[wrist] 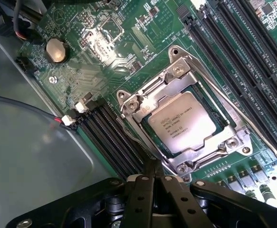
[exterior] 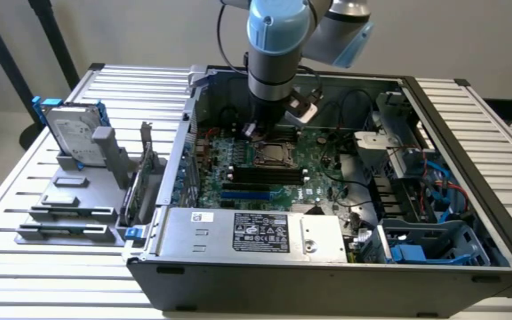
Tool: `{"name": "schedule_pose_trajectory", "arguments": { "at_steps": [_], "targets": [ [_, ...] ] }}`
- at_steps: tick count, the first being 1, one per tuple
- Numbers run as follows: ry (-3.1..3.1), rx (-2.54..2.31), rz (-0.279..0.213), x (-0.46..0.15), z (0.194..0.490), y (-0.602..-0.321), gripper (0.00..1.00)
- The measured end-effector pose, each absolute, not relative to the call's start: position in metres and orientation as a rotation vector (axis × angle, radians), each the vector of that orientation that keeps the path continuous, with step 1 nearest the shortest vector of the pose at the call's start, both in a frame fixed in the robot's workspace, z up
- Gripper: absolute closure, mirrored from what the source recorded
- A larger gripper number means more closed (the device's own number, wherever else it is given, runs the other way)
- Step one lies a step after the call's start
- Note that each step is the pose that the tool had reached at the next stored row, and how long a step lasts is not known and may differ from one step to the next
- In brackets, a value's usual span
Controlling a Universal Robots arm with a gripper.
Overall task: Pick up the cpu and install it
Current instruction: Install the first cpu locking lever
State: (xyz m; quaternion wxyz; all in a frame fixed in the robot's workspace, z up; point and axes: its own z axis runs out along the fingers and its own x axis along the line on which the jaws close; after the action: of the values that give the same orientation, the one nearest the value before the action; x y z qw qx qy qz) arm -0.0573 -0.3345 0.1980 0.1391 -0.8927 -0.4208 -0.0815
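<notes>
My claw [wrist: 152, 175] is pressed together, black fingertips meeting in a narrow point, and it pinches nothing. The flat square cpu [wrist: 183, 121] with its shiny, printed silver lid lies in its seat, ringed by the bright steel socket frame [wrist: 128, 102] on the green motherboard [wrist: 81, 80]. The socket sits near the board's middle, toward the far wall of the dark grey open computer case [exterior: 327, 280]. My fingertips hang just beside the frame's far edge, close to one of its corner screws, and I cannot tell whether they touch the metal.

As I judge it, the chip is in place and the work in hand is at the frame, not the carrying. Whether the frame's lever is latched I cannot tell. Any move from here calls for a small, straight motion that stays off the lid and off the black memory slots [wrist: 114, 142] along the frame's side.

The wrist view gives me the lid's print, the frame's screws and a round silver coin cell [wrist: 56, 50] near the board's corner. The exterior view gives what that one lacks. My arm stands upright over the socket, the case lies on the white slatted bench [exterior: 25, 280], and a silver hard drive [exterior: 71, 130] in a blue frame stands near the bench's edge at the exterior view's left, well apart from the case.
</notes>
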Motion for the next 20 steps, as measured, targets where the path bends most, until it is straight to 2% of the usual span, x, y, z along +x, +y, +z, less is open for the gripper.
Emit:
{"name": "schedule_pose_trajectory", "arguments": {
  "at_steps": [20],
  "targets": [
    [-1.217, -2.587, -0.233, -0.0503, 0.1970, -0.3333, 0.89]
  ]
}}
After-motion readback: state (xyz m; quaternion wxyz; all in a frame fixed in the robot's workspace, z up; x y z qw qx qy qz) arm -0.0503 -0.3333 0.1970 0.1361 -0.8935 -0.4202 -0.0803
